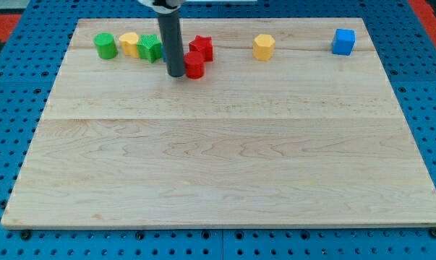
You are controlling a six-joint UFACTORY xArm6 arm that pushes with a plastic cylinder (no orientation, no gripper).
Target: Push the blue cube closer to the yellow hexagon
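Observation:
The blue cube [343,41] sits near the view's top right corner of the wooden board [225,144]. The yellow hexagon [263,47] lies to its left, about a hundred pixels away, along the top edge. My tip [176,74] is at the lower end of the dark rod, left of both, touching or nearly touching the left side of a red cylinder [194,65]. The tip is far from the blue cube.
A red star-shaped block [202,48] sits just above the red cylinder. Left of the rod stand a green block [150,48], a yellow block [129,44] and a green cylinder [105,45]. Blue pegboard surrounds the board.

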